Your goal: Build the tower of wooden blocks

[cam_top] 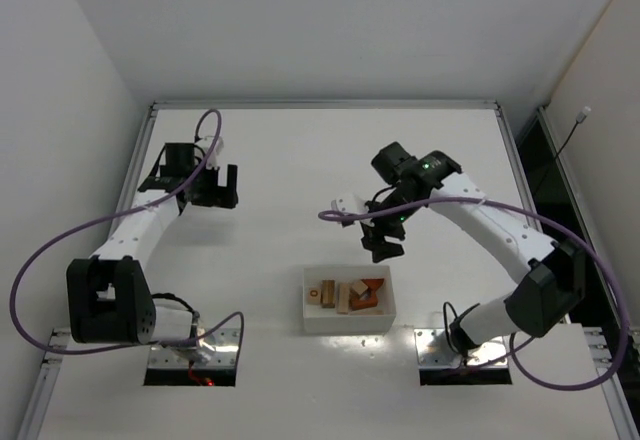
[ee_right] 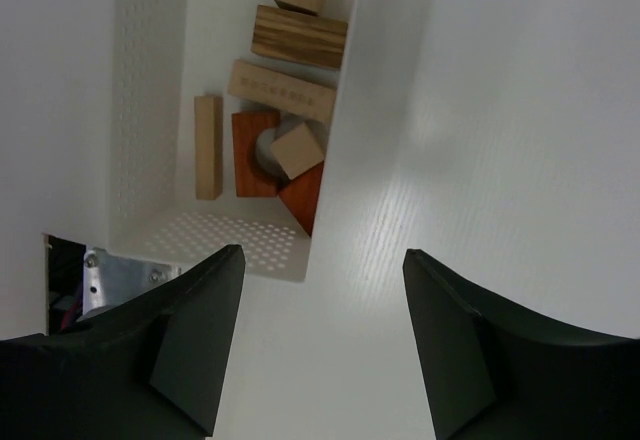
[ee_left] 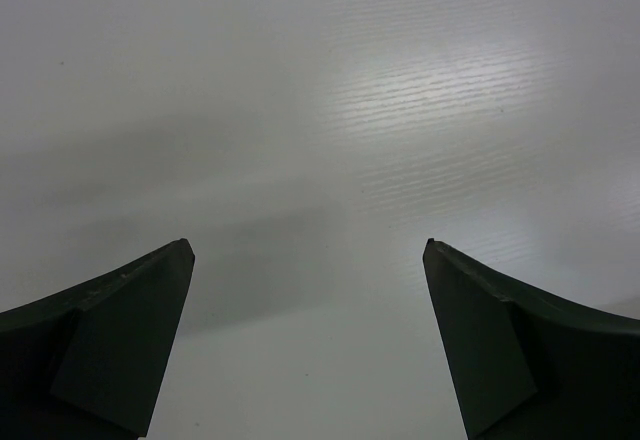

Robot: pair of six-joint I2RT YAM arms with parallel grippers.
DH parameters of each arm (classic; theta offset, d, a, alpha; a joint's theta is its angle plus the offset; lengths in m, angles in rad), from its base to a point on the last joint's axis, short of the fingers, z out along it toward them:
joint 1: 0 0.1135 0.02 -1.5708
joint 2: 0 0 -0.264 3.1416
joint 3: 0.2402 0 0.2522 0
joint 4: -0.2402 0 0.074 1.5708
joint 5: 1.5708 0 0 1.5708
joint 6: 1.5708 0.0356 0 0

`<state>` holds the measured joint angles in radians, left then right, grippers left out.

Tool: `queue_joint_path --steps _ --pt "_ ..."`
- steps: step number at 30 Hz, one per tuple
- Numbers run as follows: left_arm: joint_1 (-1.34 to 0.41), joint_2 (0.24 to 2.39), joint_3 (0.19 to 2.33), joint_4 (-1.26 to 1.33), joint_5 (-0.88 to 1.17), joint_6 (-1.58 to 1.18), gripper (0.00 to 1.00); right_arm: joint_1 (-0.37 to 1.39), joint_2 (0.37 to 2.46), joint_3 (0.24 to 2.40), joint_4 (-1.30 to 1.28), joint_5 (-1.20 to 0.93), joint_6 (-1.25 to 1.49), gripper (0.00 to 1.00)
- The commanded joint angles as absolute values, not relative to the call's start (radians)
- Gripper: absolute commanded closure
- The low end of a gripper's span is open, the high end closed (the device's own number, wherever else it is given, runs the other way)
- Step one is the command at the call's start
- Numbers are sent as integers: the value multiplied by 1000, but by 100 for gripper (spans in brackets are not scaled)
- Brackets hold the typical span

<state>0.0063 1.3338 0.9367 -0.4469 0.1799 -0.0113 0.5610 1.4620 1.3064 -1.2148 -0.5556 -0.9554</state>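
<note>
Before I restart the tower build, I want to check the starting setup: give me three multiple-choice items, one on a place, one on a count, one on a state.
1. Where are the wood blocks?
A. Scattered loose
B. Inside the white bin
C. Stacked in a column

2. How many reddish-brown blocks are there?
A. Two
B. Five
C. None

3. The jaws of the right arm are:
A. Shut on a block
B. Open and empty
C. Shut and empty

Answers:
1 B: every block lies within the bin's walls.
2 A: only an arch and a wedge are reddish-brown.
3 B: the right wrist view shows a wide gap with nothing in it.
</note>
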Motion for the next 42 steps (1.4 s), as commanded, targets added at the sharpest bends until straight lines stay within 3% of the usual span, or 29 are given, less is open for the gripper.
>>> queue_joint_path --steps 1,12,27,35,39,42 --pt "15 1347 977 -448 173 -17 0 626 1468 1267 -1108 -523 -851 38" --pt "15 1356 977 -448 155 -8 0 791 1557 1218 -950 -479 -723 42" --pt "15 1374 977 -439 98 2 0 824 1635 1108 -839 -480 -712 52" --pt "15 1384 966 -420 87 2 0 824 1626 1014 -759 -459 -681 72" --pt "15 1393 966 -420 87 2 0 824 1626 1005 -727 -440 -658 100" --pt "15 1393 966 -420 87 2 0 824 1617 1005 -707 -419 -647 100"
